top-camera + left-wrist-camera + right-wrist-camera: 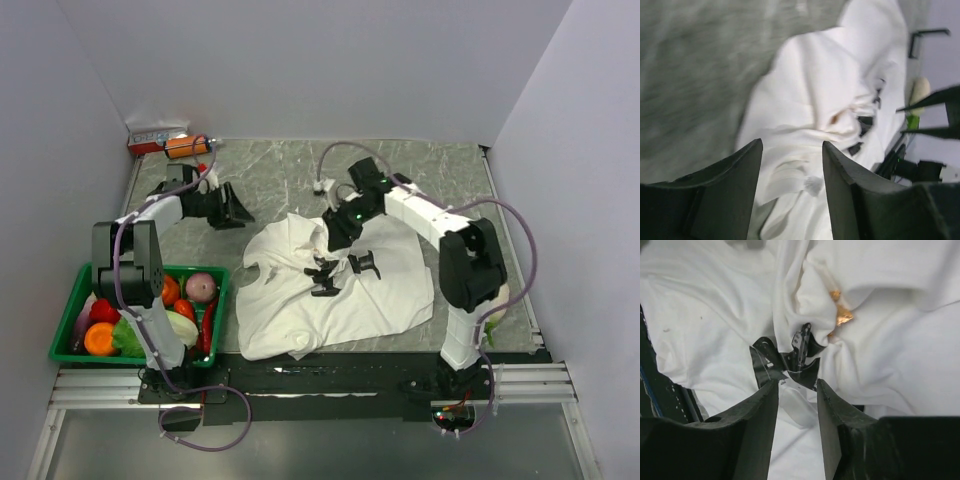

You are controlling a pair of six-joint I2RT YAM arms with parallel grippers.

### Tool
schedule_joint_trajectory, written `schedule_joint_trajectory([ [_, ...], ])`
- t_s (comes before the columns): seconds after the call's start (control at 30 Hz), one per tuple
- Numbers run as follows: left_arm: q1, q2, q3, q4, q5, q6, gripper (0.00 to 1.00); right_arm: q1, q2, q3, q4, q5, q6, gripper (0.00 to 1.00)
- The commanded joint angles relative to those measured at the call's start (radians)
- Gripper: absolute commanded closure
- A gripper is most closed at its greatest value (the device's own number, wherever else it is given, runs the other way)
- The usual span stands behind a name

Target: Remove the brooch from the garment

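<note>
Above the crumpled garment, hovering with right gripper spread open.
Just beyond its fingertips, spotting the brooch in a white fold beside the black print; off the cloth, holding left gripper open too.

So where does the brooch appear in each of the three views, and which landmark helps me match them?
Top external: too small to make out; probably in the folds by the right gripper.
Left wrist: the brooch is a faint orange spot in a fold, right of centre.
Right wrist: brooch upper right of centre, in bunched cloth.
Shared landmark: the garment's black print.
</note>
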Motion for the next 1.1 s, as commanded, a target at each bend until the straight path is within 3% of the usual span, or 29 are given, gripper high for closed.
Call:
schedule_joint_trajectory([
  [0.0, -0.096, -0.049, 0.068, 0.036, 0.184, 0.068, 0.43, -0.027, -0.05, 0.027, 0.097, -0.103, -0.033, 0.57],
  [0.1, -0.127, -0.002, 0.123, -0.019, 0.207, 0.073, 0.45, -0.027, 0.061, 0.122, 0.079, -0.104, -0.018, 0.63],
  [0.23, -0.141, 0.007, 0.102, 0.029, 0.281, 0.044, 0.44, -0.021, 0.153, 0.188, 0.102, -0.103, -0.013, 0.64],
  [0.47, -0.198, 0.106, 0.059, 0.102, 0.338, -0.058, 0.46, -0.018, 0.296, 0.301, 0.115, -0.077, 0.1, 0.54],
  [0.77, -0.215, 0.08, -0.001, 0.023, 0.281, 0.025, 0.45, -0.015, 0.484, 0.498, 0.168, -0.063, 0.41, 0.45],
  [0.8, -0.215, 0.072, -0.002, 0.013, 0.273, 0.036, 0.45, -0.016, 0.498, 0.521, 0.171, -0.078, 0.426, 0.47],
  [0.83, -0.215, 0.058, -0.002, -0.009, 0.266, 0.045, 0.45, -0.015, 0.519, 0.553, 0.177, -0.087, 0.436, 0.6],
  [0.93, -0.213, 0.038, -0.001, -0.06, 0.244, 0.083, 0.44, -0.015, 0.541, 0.604, 0.204, -0.089, 0.46, 0.83],
  [1.07, -0.213, 0.03, 0.02, -0.123, 0.233, 0.155, 0.45, -0.026, 0.55, 0.65, 0.27, -0.112, 0.505, 0.97],
])
